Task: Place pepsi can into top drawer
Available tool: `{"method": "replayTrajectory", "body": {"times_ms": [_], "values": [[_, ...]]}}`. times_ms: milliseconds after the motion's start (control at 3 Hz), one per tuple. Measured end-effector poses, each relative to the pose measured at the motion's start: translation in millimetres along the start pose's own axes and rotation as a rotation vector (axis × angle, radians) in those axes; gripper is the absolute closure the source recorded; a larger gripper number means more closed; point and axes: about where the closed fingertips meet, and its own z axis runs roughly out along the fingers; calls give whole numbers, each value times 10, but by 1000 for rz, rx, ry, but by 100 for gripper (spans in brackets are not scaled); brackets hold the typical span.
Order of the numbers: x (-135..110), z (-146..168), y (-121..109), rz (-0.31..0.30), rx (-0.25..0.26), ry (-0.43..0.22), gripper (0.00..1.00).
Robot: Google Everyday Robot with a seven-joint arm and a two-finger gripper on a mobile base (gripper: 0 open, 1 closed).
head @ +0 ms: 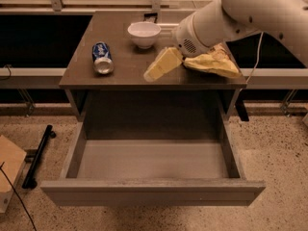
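The blue pepsi can [102, 58] lies on its side on the left part of the brown table top [130, 69], silver end toward me. The top drawer [152, 159] stands pulled open below the table, its pale grey floor bare. My gripper [155, 70] reaches in from the upper right on a white arm and hangs over the table's front middle, to the right of the can and apart from it. Nothing shows in it.
A white bowl [144, 33] stands at the back of the table. A yellow chip bag [214, 63] lies at the table's right, partly behind my arm. A black bar [37, 156] and a cardboard box [8, 172] lie on the floor at left.
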Motion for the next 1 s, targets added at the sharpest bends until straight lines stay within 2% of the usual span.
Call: {"method": "replayTrajectory", "body": {"times_ms": [333, 1000], "values": [[-148, 366, -3, -13, -3, -18, 0], [-418, 997, 43, 10, -2, -76, 0]]}}
